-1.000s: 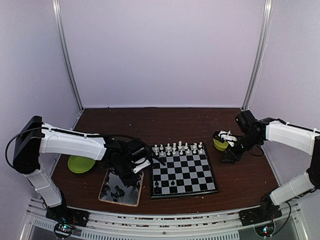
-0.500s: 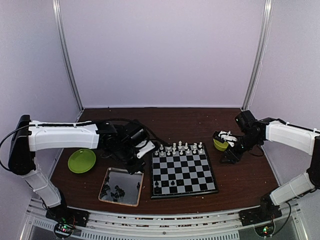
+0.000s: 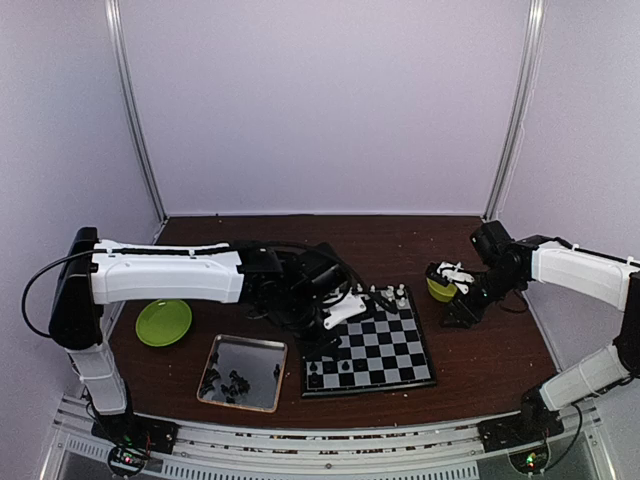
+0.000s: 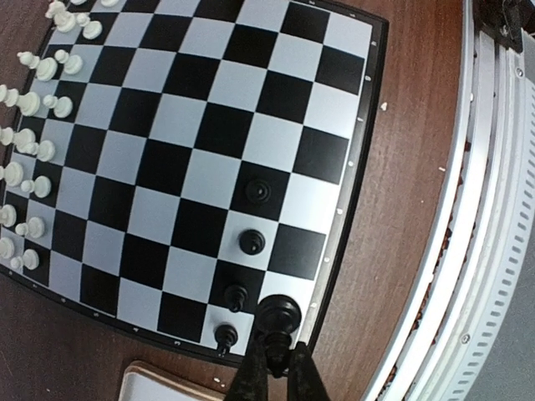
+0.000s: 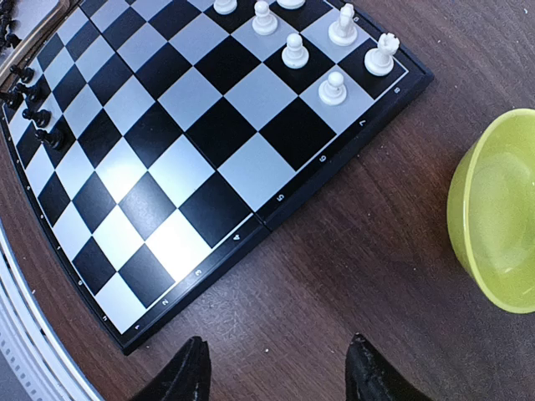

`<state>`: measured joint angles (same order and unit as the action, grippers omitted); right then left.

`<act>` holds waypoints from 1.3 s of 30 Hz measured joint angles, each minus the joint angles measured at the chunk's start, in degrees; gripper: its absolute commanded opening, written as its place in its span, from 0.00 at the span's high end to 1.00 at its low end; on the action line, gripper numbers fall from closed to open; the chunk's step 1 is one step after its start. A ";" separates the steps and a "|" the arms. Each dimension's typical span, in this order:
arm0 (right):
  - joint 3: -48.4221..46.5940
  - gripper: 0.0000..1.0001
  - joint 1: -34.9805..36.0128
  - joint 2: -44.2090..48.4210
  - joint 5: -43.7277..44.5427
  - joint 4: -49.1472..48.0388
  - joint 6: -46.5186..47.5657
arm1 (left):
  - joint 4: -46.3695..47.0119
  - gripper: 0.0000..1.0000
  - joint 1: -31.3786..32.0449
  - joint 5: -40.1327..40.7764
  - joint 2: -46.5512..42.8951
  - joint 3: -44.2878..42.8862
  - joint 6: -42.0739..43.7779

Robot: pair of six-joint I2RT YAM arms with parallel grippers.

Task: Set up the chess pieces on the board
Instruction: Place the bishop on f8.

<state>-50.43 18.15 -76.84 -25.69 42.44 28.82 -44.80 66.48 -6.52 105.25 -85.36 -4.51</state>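
The board [image 3: 385, 350] lies mid-table. White chess pieces [image 3: 395, 296] line its far rows, partly hidden by my left arm. Several black pieces [image 4: 252, 242] stand along its near-left corner. My left gripper [image 4: 278, 347] is shut on a black piece [image 4: 277, 316] and hangs above that corner's edge square; from above the gripper [image 3: 345, 306] is over the board's left half. My right gripper [image 5: 276, 368] is open over bare table beside the board's right edge [image 5: 276, 213], and from above it [image 3: 455, 276] sits by the bowl.
A metal tray [image 3: 258, 347] with loose black pieces [image 3: 232, 380] lies left of the board. A green plate [image 3: 163, 322] sits further left. A yellow-green bowl [image 5: 501, 217] stands right of the board, close to my right gripper. The rail [image 4: 493, 209] runs along the near edge.
My left arm has swung right from above the tray to over the board, carrying the black piece. The right arm has stayed put.
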 measured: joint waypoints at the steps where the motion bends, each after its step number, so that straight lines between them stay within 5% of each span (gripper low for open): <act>1: 0.00 0.45 0.00 0.00 0.00 0.02 0.00 | -0.50 1.00 0.42 -0.04 0.94 -0.66 0.46; 15: -0.31 0.44 0.00 0.00 0.00 0.28 0.02 | -6.67 1.00 4.44 2.12 10.60 -9.62 4.74; 39: -0.33 0.43 0.11 -0.02 0.00 0.33 0.57 | -8.24 0.98 4.90 4.17 15.30 -11.87 5.57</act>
<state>-50.76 18.26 -76.86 -25.69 42.76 29.39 -53.04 71.37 -2.35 120.55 -97.23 1.06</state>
